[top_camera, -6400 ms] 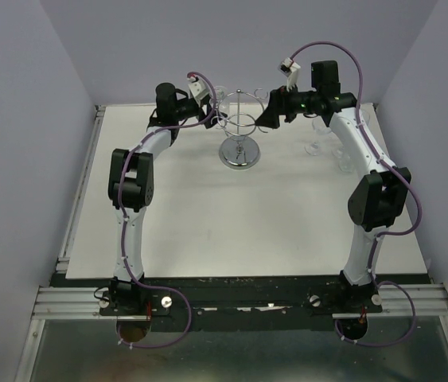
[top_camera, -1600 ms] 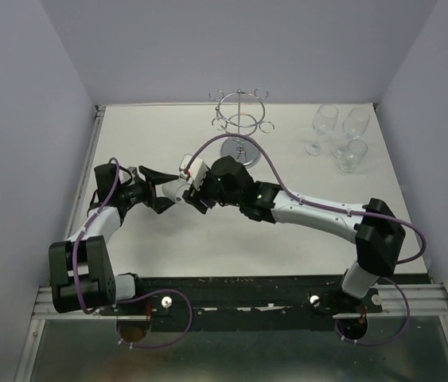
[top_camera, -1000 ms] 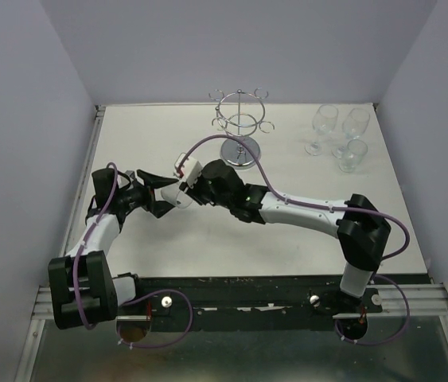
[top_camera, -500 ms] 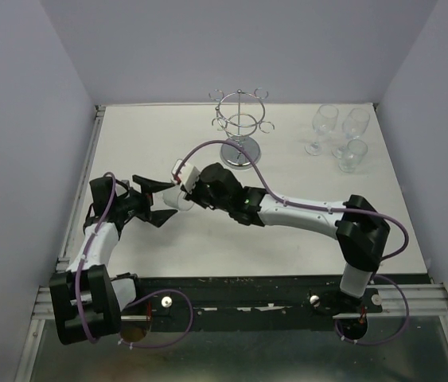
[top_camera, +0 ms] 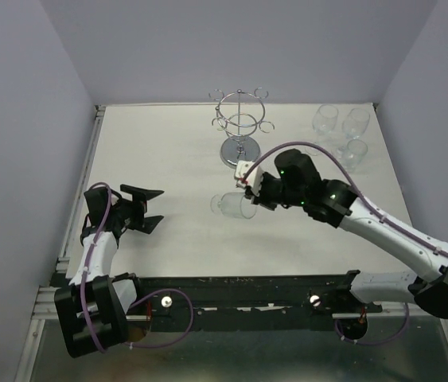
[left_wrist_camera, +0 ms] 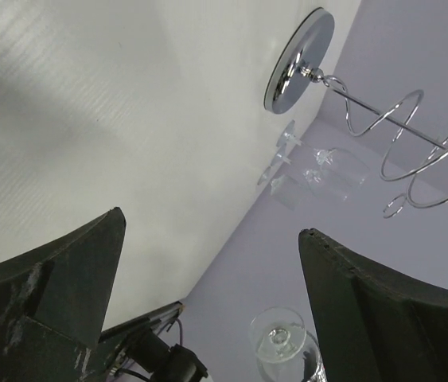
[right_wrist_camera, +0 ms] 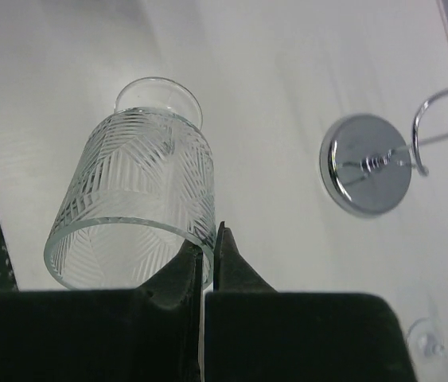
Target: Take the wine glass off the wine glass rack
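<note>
Now the right gripper (top_camera: 250,193), clamped on the rim of the wine glass (top_camera: 234,205), holds it sideways; probably best turned upright before lowering. Left gripper (top_camera: 156,208), near the worktop's (top_camera: 168,151) left edge, gapes apart.

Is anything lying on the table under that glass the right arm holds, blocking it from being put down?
Nothing visible does. The glass, pinched by the right tool, is over bare table. The rack stands farther back, and the left tool sits well off to the left.
</note>
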`<state>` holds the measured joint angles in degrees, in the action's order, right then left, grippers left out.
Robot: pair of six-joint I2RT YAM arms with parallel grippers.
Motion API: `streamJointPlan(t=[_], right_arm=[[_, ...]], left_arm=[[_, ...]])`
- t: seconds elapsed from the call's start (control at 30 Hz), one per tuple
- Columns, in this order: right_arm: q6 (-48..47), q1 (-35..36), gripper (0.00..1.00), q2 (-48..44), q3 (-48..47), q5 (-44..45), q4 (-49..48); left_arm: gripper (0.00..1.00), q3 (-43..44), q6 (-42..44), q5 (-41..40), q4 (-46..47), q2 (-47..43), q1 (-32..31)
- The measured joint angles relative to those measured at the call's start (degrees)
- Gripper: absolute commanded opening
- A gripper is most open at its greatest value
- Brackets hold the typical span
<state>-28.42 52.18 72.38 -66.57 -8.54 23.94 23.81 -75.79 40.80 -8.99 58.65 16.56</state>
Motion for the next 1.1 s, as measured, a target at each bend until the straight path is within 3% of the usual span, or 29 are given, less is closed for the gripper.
streamJointPlan(t=[0.1, 0.37, 0.67, 0.87, 1.1], right_arm=[[-2.4, -7.1, 0.01, -4.7, 0.3, -2.3, 9.2], [-5.6, -26.2, 0.01, -12.3, 4.6, -2.6, 22.8], [3.8, -45.0, 0.01, -7.7, 4.3, -3.5, 25.5], [10.6, -50.7, 0.01, -2.1, -1.3, 2.5, 25.8], [11.8, -50.8, 0.01, 7.3, -8.3, 5.0, 25.9]], left_arm=[[0.99, -0.2, 1.5, -1.8, 0.3, 0.2, 0.1], [0.99, -0.2, 3.3, -4.5, 1.2, 2.9, 0.3], [0.99, 1.3, 8.6, -6.5, -1.8, 7.6, 0.3], [0.99, 7.9, 14.1, -7.2, -4.5, 13.3, 0.3], [0.99, 12.1, 18.6, -9.7, -5.6, 17.1, 0.3]])
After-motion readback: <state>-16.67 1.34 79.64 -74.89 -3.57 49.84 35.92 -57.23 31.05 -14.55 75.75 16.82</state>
